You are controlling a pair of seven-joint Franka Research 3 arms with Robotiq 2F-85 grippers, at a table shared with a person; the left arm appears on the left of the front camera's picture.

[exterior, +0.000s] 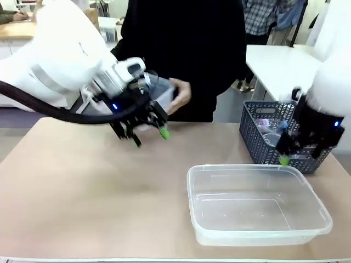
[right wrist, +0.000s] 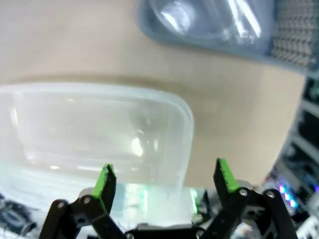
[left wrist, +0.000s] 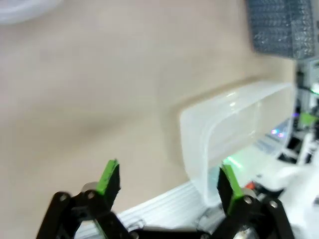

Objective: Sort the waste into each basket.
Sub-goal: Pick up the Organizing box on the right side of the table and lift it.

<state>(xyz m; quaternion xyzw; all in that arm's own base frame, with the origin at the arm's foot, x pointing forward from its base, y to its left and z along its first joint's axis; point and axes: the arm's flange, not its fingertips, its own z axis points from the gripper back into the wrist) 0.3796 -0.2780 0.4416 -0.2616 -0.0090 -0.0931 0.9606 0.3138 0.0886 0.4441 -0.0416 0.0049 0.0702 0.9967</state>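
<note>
Sorting unstarted. Clear tub [exterior: 247,211], 5 o'clock on counter [exterior: 82,192]: empty. Clear plastic waste [exterior: 270,130] in grey basket [exterior: 251,137], 3 o'clock. Left gripper [exterior: 149,137], right gripper [exterior: 292,156]: wide open, empty.

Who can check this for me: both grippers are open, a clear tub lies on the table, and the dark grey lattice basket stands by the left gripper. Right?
Not quite. The dark grey lattice basket stands by the right gripper, not the left one, as the front view shows. The rest holds.
</note>
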